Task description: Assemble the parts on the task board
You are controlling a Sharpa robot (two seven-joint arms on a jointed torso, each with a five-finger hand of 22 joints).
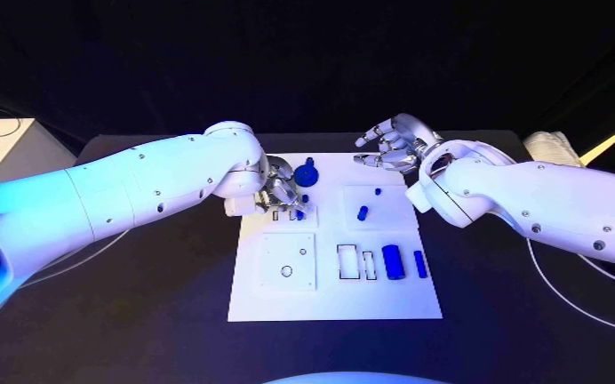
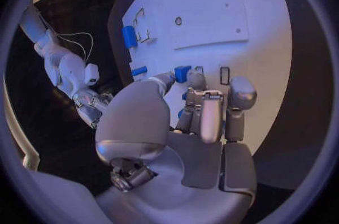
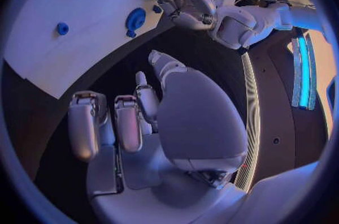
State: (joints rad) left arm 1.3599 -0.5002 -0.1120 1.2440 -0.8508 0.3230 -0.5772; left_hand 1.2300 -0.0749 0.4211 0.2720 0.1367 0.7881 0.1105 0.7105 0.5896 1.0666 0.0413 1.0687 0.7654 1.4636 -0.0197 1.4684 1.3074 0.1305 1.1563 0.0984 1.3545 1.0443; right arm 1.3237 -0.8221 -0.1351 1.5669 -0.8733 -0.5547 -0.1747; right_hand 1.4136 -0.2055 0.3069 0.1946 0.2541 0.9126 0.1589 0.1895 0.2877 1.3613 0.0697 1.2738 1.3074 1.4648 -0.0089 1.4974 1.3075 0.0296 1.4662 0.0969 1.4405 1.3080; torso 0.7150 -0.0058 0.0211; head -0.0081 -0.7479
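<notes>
Lying nearest the camera: the white rectangular task board (image 1: 336,300), sitting flat in the middle of the black desk (image 1: 154,313).

Left to right across it:

- Left hand (image 1: 278,194), silver and many-fingered, is reaching over the board's far left corner. Its fingers (image 2: 201,113) are curling down close around a small blue block (image 2: 183,73) standing at a slot. Whether they are actually pinching it, the pictures are not showing clearly.
- Round blue knobbed part (image 1: 307,172) is standing on the board just beyond that hand.
- Two small blue pegs (image 1: 363,213) are resting on the raised square panel right of centre.
- Blue cylinder (image 1: 394,262) and a slimmer blue bar (image 1: 420,264) are lying loose near the board's right edge, beside empty rectangular cut-outs (image 1: 348,261).
- Right hand (image 1: 391,146), also silver, is hovering off the board's far right corner, fingers loosely spread, holding nothing.

Progress, as a judgement: assembly is looking early to midway. A few pieces are seeming to be seated at the far end, while the cylinder, the bar and several slots are awaiting fitting.
</notes>
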